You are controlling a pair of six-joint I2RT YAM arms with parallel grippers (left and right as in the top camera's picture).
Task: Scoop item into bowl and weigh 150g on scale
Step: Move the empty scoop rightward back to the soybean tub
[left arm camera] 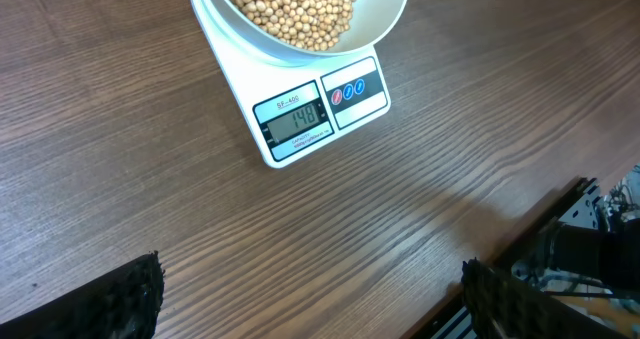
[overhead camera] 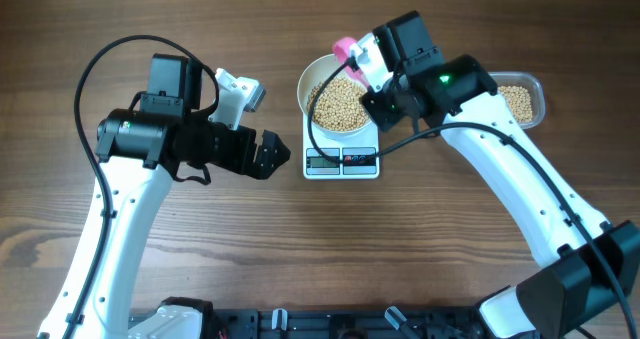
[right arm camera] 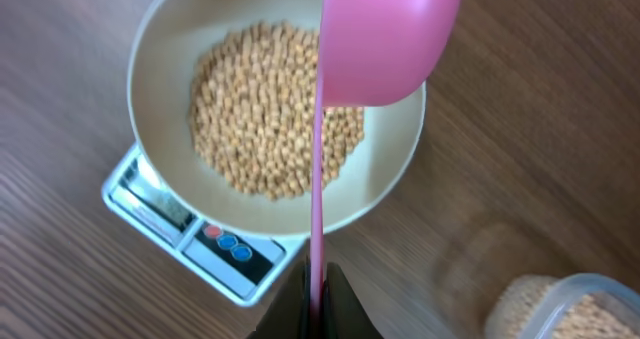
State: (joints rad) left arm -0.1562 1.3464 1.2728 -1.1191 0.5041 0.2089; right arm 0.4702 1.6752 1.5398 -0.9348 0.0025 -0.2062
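Beans point(right arm camera: 265, 119): heaped in white bowl point(right arm camera: 160, 49) on scale point(left arm camera: 310, 114), ahead of right claw point(right arm camera: 318, 294), which is clenched on pink scoop point(right arm camera: 390, 34), apparently over the rim. Left claw point(left arm camera: 312, 294): released.

The left gripper point(overhead camera: 272, 156) is wide open and points inward. The right arm reaches forward, its right gripper point(right arm camera: 318, 304) squeezed tight on a pink scoop point(right arm camera: 385, 39).

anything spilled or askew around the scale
Nothing stands out: the small tan beans sit inside the round white bowl, the bowl rests on the flat white square scale, and none lie loose on the brown wooden table.
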